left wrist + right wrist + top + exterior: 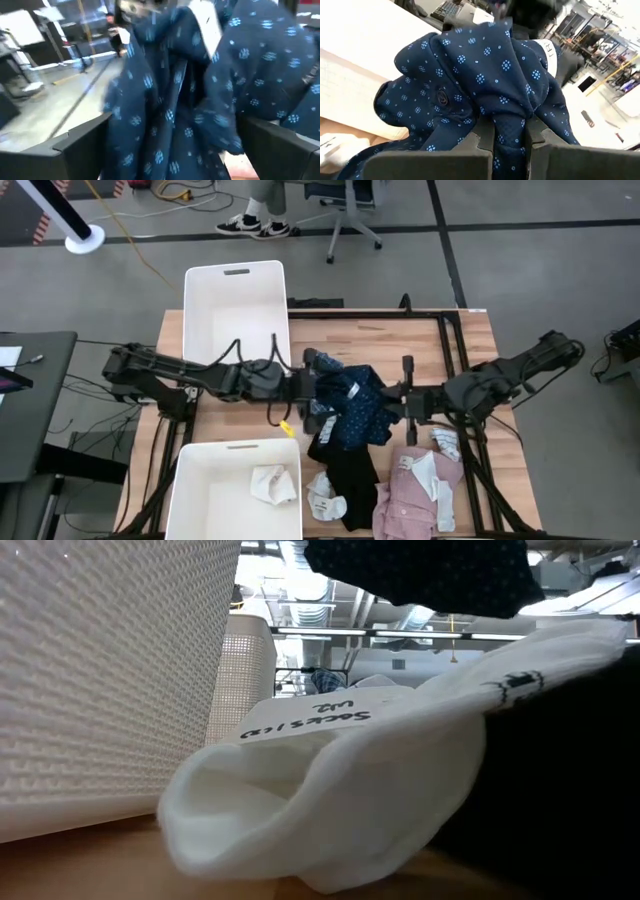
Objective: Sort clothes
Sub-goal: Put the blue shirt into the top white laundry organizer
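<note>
Only the high view takes in the whole bench (470,330): two white bins on its left side, the far bin (236,305) bare inside and the near bin (195,500) holding one white sock (272,483), with the clothes heaped to their right. Over that heap the navy dotted shirt (352,405) is held up at mid-bench between the two arms, the black top (352,472) spreads out nearer than it, the pink shirt (415,490) lies at the near right, and another white sock (325,498) rests just beside the near bin. The low view shows none of that layout; it looks straight into a white sock (330,810) with handwriting on its tag, lying against a bin's textured wall, with dark dotted cloth above. The left wrist view shows the left hand (305,387) spread wide, its fingers (75,150) standing on either side of the dotted shirt (200,90), which hangs between them. The right wrist view shows the right hand (511,142) pinched narrow on a fold of the same shirt (480,75), the cloth bunching up beyond its fingers. A person's shoes show on the floor beyond the bench in the high view.
</note>
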Available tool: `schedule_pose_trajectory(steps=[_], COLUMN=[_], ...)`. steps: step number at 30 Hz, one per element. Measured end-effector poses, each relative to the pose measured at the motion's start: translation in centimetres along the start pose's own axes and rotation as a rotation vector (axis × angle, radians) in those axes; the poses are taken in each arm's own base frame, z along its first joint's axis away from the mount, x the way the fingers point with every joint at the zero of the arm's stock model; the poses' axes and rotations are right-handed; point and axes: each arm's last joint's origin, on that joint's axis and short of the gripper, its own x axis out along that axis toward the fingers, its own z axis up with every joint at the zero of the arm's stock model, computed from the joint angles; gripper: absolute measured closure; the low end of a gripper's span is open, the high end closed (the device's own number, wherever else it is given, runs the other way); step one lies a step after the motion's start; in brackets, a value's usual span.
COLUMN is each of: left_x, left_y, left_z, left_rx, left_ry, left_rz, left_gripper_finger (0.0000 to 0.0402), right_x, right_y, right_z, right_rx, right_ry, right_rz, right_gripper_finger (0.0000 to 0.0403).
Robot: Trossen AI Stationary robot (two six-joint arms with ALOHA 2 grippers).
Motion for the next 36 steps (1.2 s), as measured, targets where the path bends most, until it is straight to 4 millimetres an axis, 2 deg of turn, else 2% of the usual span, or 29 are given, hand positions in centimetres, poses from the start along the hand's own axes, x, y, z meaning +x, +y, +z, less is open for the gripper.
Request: schedule_pose_trajectory(steps=[8,15,17,20,27,28,36], left_x=[1.3,1.4,1.4,1.6,1.6,1.6,0.9], left_y=[-0.4,-0.3,-0.3,-0.3,-0.4,-0.5,-0.2], left_z=[-1.3,-0.3,-0.3,-0.6,-0.6,-0.6,0.1], left_rx=[-0.015,0.010,0.011,0.015,0.057,0.063,0.058], left_ry=[0.032,-0.082,-0.081,-0.067,-0.081,-0.082,-0.106], left_rz=[-0.043,-0.054,-0.062,-0.070,-0.122,-0.127,-0.126], left_gripper_finger=[0.0002,0.0014,0.0040,0.0110,0.0356,0.0367,0.0367], right_x=[1.0,1.9,2.1,2.3,2.3,2.3,1.6], right_y=[-0.3,0.1,0.3,0.4,0.3,0.3,0.2], right_z=[2.2,2.8,2.8,2.8,2.8,2.8,2.5], right_rx=[-0.050,-0.072,-0.075,-0.086,-0.064,-0.059,-0.009], right_ry=[-0.049,-0.057,-0.061,-0.062,-0.065,-0.061,-0.027], right_rz=[-0.021,-0.018,-0.020,-0.021,-0.022,-0.020,-0.003], right_gripper_finger=[0.0364,0.0364,0.0364,0.0364,0.0354,0.0353,0.0344])
